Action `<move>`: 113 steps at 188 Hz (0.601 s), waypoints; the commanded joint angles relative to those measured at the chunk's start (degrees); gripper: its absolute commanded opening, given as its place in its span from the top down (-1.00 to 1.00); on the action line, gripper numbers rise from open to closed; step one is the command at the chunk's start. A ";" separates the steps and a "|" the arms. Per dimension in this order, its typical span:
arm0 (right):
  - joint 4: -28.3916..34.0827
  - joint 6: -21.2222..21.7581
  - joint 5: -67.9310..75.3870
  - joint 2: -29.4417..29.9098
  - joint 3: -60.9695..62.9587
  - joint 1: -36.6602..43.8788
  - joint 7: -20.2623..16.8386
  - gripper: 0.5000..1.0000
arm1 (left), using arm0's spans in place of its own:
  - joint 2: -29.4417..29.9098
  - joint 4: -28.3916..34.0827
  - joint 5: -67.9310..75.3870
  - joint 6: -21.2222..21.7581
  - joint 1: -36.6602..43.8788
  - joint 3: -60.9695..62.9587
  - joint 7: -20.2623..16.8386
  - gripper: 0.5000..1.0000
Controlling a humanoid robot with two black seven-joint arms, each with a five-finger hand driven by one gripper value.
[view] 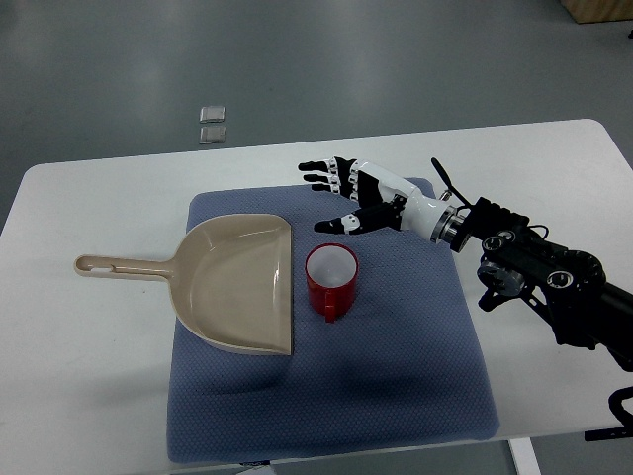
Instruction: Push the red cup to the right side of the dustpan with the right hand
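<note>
You have the red plastic cup [331,281] standing upright on the blue-grey textured mat [415,366], with its mouth facing up and its small handle turned toward the near edge of the mat. It stands just beside the open straight edge of the beige plastic dustpan [237,282], on the dustpan's right side; from this view I cannot tell if the two touch. The dustpan handle points away from the cup, over the white table [89,376].

Your right hand [348,193], black and white, hangs just beyond the cup, on the cup's far side and a little to its right. The fingers are spread and loosely extended, holding nothing, and the thumb points left past the cup's far side without touching it (there is a clear gap). The left arm does not show at all.

In my judgement the cup is already on the correct side of the dustpan, so the step in hand is either the approach or the end of the push. If you want more distance, you must lower the hand to the cup's left side, in the narrow space by the dustpan, and sweep gently to the right, keeping contact low so the cup does not tip.
</note>
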 commanded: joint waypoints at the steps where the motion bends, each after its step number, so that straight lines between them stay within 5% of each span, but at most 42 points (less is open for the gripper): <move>1: -1.34 0.05 5.96 -1.35 2.03 1.24 -9.57 -0.73 | 0.00 0.00 0.00 -0.02 0.00 0.00 -0.02 -1.00; 80: -5.47 -0.83 25.47 -4.34 4.93 5.28 -29.17 -0.73 | 0.00 0.00 0.00 -0.02 0.00 0.00 0.07 -1.00; 113: -7.32 -0.83 34.17 -4.52 4.84 5.55 -33.30 -0.73 | 0.00 0.00 0.00 -0.02 0.00 0.00 -0.02 -1.00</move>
